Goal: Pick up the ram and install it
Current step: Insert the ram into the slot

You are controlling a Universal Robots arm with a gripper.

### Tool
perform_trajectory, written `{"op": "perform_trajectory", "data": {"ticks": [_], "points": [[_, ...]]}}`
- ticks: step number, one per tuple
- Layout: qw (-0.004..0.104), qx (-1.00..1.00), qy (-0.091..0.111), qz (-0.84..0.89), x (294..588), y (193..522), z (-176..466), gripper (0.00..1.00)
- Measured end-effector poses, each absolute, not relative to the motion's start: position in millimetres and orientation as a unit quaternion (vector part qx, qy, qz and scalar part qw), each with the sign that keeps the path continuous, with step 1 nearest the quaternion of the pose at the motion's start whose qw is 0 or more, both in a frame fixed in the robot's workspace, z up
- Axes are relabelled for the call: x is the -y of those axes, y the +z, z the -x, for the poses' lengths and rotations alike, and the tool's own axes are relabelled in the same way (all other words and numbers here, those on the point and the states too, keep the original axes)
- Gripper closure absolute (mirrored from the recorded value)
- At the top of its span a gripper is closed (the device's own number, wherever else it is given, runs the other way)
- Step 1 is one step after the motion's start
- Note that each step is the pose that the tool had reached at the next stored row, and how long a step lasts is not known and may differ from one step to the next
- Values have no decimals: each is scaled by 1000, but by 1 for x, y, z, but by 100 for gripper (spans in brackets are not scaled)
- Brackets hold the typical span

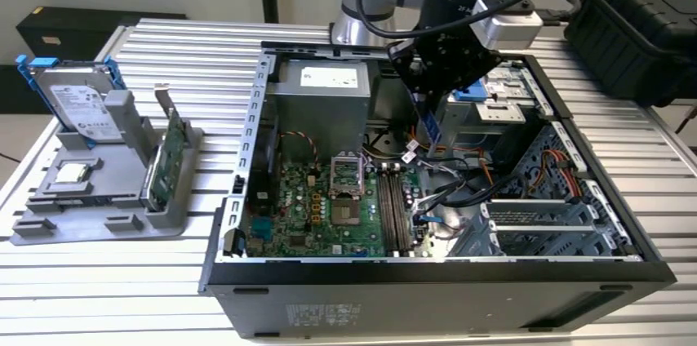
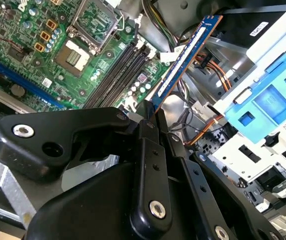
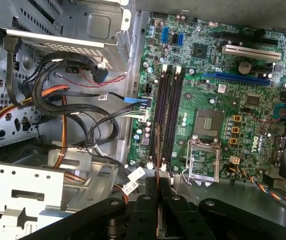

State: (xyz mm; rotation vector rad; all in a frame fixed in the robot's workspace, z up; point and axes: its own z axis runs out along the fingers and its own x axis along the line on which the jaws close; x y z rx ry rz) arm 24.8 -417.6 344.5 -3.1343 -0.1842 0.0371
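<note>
Step in hand: carry and alignment. The claw (image 2: 150, 117) was pinching the ram (image 2: 185, 57) by one end, the stick held clear above the open case (image 1: 234, 199) and not yet seated. In the exterior view the ram (image 1: 432, 130) hung edge-down beneath the claw (image 1: 436, 93), at about 1 o'clock from the slots (image 1: 394, 207) on the board (image 1: 316, 207).

In the first wrist view the ram (image 3: 157, 160) was seen edge-on as a thin line running from the claw (image 3: 157, 192) over the slots (image 3: 165, 117); whether it stood squarely over one slot could not be told.

Judgement: the next move called for the ram's long edge to be brought parallel with a slot, centred between the end latches, then pressed straight down. The loose cables (image 3: 78, 115) lay just beside the slots and were a snag risk.

Materials: the ram was a thin, rigid blue strip with a pale label along one face. The slots were long, black, narrow plastic channels. The board was green, flat and densely studded. The claw was matte black with bolted links. The case was sheet metal on a ribbed aluminium bench (image 1: 109, 281)
</note>
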Motion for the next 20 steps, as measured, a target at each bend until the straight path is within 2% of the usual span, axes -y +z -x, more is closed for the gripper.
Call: {"op": "perform_trajectory", "data": {"ticks": [20], "points": [[1,59,12,998,418,338,-27,100]]}}
